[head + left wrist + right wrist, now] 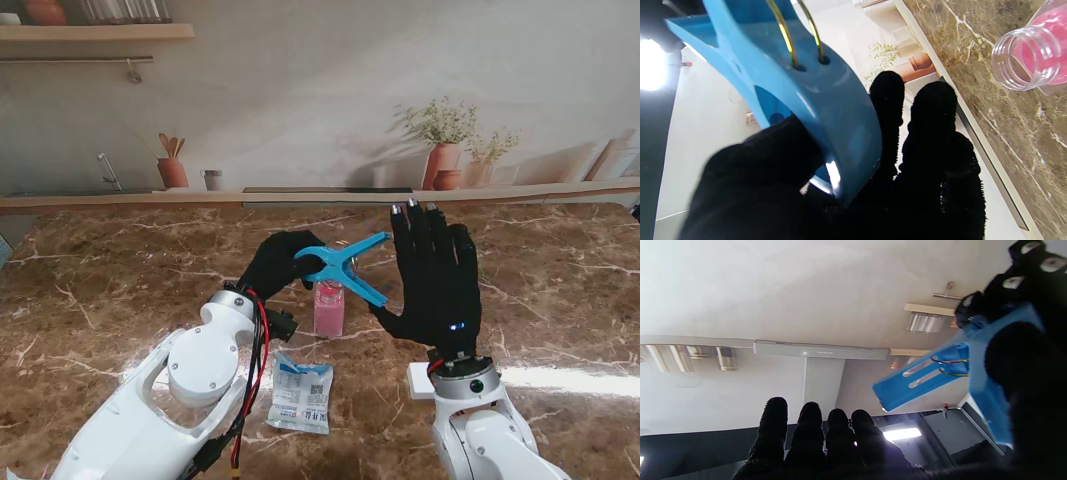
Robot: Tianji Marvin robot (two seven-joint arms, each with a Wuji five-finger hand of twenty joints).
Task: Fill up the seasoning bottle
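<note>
Left hand (277, 262) fingers grasping big blue plastic clip (343, 266) above clear seasoning bottle with pink fill (329, 309), uncapped on brown marble counter (100, 290). Right hand (434, 280) spread flat; thumb touching clip. White-blue sachet (301, 392) nearer me.

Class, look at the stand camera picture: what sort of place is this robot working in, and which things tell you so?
Probably a mock kitchen: a marble-patterned counter runs in front of what looks like a printed backdrop with a tap, a pot of wooden utensils and potted plants. A pink-filled bottle stands on the counter.
</note>
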